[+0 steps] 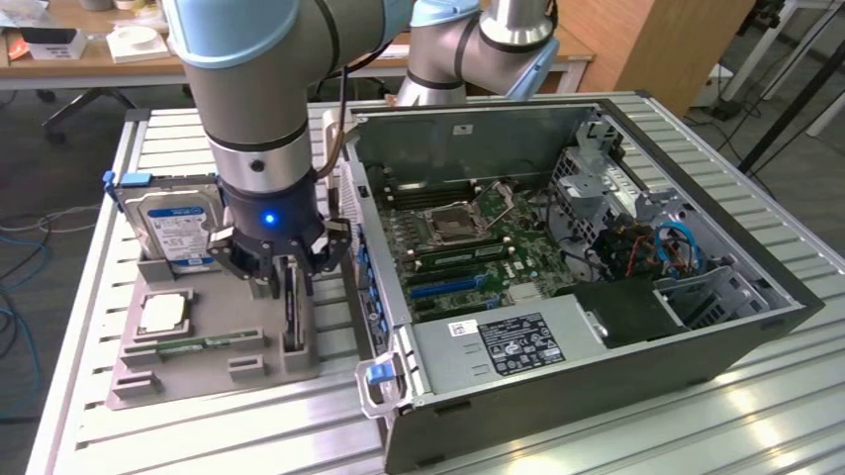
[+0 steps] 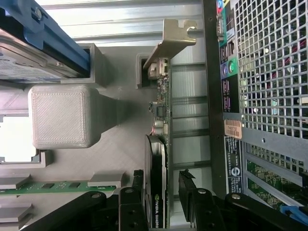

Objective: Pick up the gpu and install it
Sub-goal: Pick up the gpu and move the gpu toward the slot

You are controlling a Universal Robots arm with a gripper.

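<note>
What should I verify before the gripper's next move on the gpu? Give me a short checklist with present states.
1. Gripper open, one finger on each side of the gpu: ok.
2. gpu standing on edge in its slot of the gray parts holder: ok.
3. Fingers touching the card: cannot tell.
4. Computer case side open, motherboard exposed: ok.
5. Blue expansion slot free of any card: ok.
6. Hard drive in the holder, apart from the gripper: ok.
</note>
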